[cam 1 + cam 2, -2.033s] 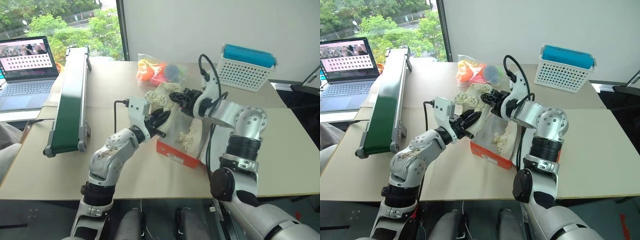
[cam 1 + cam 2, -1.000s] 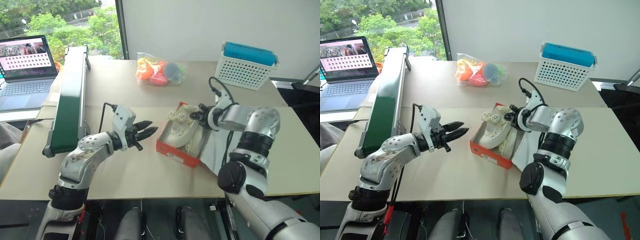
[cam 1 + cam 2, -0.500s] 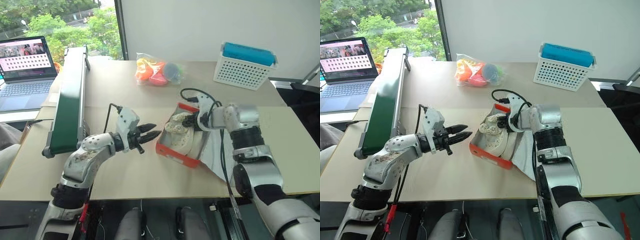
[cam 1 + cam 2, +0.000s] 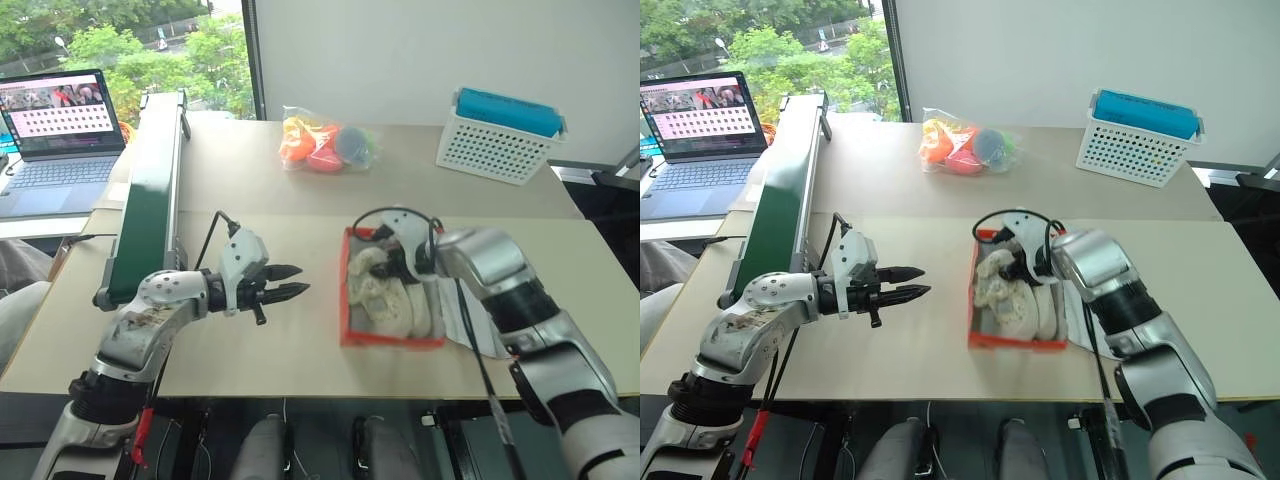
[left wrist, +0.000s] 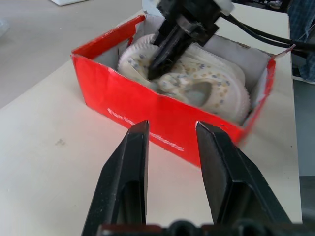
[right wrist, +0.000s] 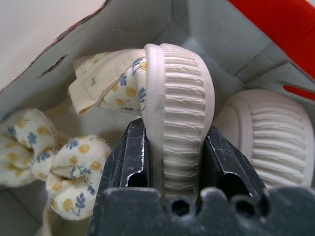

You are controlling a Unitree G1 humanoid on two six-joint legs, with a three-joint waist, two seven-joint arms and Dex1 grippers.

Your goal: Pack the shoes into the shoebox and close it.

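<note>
The orange-red shoebox (image 4: 389, 342) stands open near the table's front edge, its lid (image 4: 473, 322) lying flat to its right. Both cream shoes (image 4: 372, 292) lie inside it. My right gripper (image 4: 396, 263) reaches down into the box and is shut on the ribbed sole of one shoe (image 6: 179, 123), which stands on edge beside the other shoe (image 6: 268, 132). My left gripper (image 4: 290, 281) hovers over the table left of the box, pointing at its red side wall (image 5: 142, 105). Its fingers (image 5: 130, 162) are apart with nothing between them.
A long green conveyor (image 4: 150, 190) runs along the left side, with a laptop (image 4: 60, 130) beyond it. A bag of colourful toys (image 4: 325, 145) lies at the back, and a white perforated basket (image 4: 505, 135) stands at the back right.
My right gripper has rolled and sunk into the box with the shoe. The box now sits squarer to the table's front edge. My left gripper has moved aside and down, and opened a little.
</note>
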